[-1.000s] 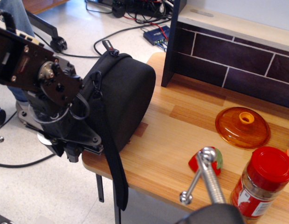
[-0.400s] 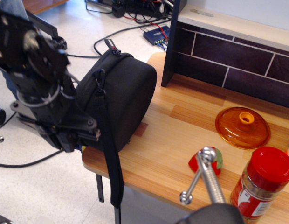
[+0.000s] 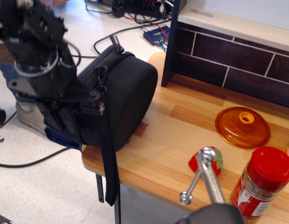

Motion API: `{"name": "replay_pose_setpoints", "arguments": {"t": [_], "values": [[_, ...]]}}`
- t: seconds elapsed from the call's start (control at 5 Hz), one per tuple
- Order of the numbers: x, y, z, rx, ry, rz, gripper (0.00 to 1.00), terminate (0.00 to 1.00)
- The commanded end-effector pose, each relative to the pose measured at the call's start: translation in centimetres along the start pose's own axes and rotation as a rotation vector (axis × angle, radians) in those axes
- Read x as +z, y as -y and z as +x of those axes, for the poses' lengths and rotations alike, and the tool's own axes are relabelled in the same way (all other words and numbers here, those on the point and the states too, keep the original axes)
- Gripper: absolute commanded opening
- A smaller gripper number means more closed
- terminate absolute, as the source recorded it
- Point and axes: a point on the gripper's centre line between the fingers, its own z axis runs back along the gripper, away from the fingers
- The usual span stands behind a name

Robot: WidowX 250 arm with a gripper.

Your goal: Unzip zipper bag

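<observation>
The arm has climbed toward the upper left of the frame, its pincer (image 3: 88, 100) pressed against the bag (image 3: 121, 95); whether it pinches anything I cannot tell. The bag stands on the worktop's (image 3: 182, 126) left edge, strap (image 3: 108, 163) dangling below. Lid (image 3: 242, 127) and jar (image 3: 261, 182) sit right.

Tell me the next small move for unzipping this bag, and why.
Probably keep drawing the hand along the zipper edge of the zipper bag, upward toward its top corner. The hand is pressed against the bag's left face beside the strap, and that face looks closed. Whether the fingers hold the zipper pull is hidden, so move slowly and watch that the bag stays on the table.
</observation>
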Motion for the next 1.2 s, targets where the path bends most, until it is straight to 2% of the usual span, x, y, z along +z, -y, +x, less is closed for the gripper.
{"name": "replay_pose_setpoints", "arguments": {"t": [0.0,0.4,0.6,0.8,1.0], "values": [[3.9,1.3,5.0,0.082,0.109,-0.029,0.00,0.00],[5.9,2.4,6.8,0.116,0.077,-0.039,0.00,0.00],[5.8,2.5,7.2,0.084,0.038,-0.008,0.00,0.00],[5.7,1.6,7.3,0.097,0.045,0.021,1.00,0.00],[5.7,1.6,7.3,0.097,0.045,0.021,1.00,1.00]]}}
